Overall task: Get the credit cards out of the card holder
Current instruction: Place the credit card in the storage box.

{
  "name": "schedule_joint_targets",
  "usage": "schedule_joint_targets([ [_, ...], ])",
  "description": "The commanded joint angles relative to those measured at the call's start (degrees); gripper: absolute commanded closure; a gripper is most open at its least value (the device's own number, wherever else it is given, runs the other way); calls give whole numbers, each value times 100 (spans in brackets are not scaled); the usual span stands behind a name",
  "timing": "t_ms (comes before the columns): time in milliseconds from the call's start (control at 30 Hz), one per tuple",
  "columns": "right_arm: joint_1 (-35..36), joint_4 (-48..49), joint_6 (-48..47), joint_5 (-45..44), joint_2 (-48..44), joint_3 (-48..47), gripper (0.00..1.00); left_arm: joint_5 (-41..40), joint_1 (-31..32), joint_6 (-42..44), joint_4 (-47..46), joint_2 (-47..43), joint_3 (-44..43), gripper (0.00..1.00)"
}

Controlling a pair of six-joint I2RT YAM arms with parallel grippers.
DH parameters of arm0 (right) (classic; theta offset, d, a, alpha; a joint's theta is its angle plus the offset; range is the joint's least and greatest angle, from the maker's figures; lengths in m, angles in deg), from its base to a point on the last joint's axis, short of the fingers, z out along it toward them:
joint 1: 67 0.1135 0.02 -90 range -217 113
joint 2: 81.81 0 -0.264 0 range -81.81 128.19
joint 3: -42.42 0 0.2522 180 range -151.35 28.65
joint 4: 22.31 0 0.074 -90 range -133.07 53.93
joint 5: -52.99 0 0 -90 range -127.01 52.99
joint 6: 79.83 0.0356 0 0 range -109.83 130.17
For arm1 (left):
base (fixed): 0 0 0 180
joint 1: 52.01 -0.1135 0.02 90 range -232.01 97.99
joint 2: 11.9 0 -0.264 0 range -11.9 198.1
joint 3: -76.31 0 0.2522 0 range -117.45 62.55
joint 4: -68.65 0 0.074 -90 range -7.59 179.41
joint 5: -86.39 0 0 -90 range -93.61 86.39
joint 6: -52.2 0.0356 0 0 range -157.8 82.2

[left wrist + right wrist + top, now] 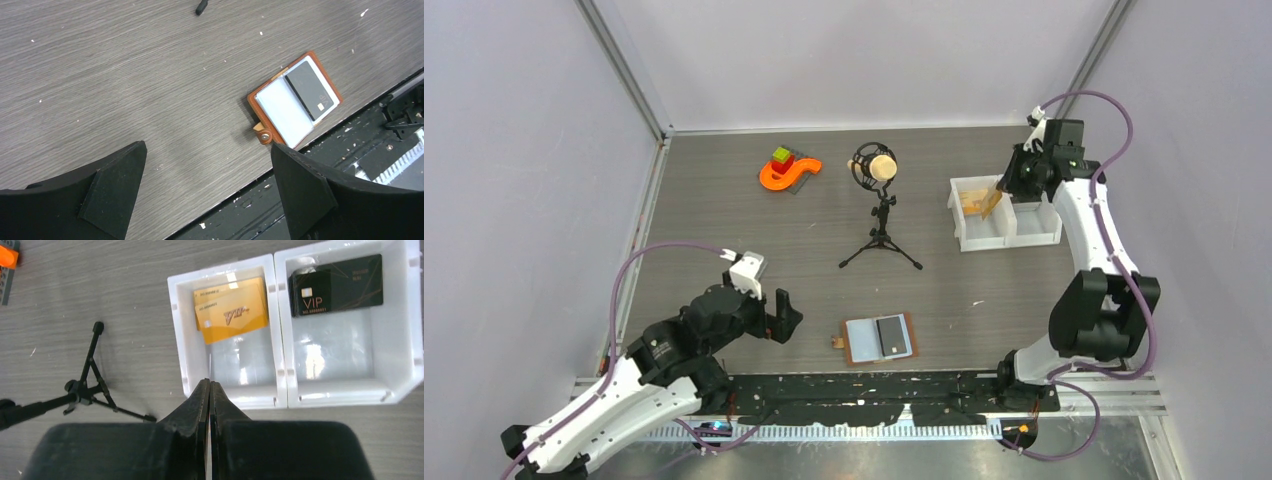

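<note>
Left wrist, card holder ahead of open left tool, right tool pinching card

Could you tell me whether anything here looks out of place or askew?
Nothing is spilled or damaged. The gold cards in the white bin lie fanned and tilted, unlike the neat black stack beside them. One black card sits in the open card holder.

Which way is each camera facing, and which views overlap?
Top external: above and behind the robot, looking down on the table; left arm and right arm show.
Left wrist: by the near edge, facing the open card holder; open left gripper frames it.
Right wrist: above the white bin, looking down; right gripper shut on an edge-on card.
Shared: top external shows card holder and white bin.
</note>
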Motion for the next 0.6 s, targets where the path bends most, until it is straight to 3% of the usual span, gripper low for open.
schedule_joint_targets([
  [0,-117,767,134,395,431,-310,95,-289,-9,2,-157,238,-125,0],
  [233,-187,1292,313,773,1266,-404,95,-493,-18,230,-2,512,-453,0],
  [567,-428,2063,512,1209,1727,-214,95,-609,-68,373,-56,754,-625,0],
])
